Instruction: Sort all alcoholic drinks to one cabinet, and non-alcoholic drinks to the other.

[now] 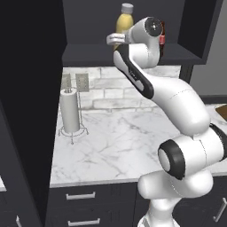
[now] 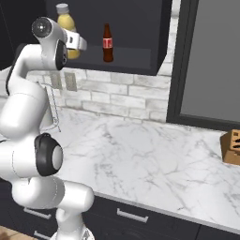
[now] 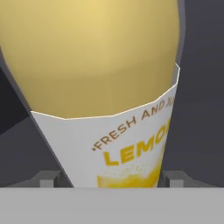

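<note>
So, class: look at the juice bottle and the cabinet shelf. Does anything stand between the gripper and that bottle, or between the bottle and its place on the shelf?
Nothing visible does. The juice bottle stands between the gripper's two fingertips, already on the cabinet shelf. The small brown bottle stands apart to one side, not in the way.

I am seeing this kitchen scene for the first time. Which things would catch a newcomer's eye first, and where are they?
First is the big white robot arm rising over the marble counter up to an open dark upper cabinet. On its shelf stands a fat yellow juice bottle; the gripper is at it, its jaws on either side of the lemon label. Beside it on the same shelf stands a small dark brown bottle with a red label.
</note>
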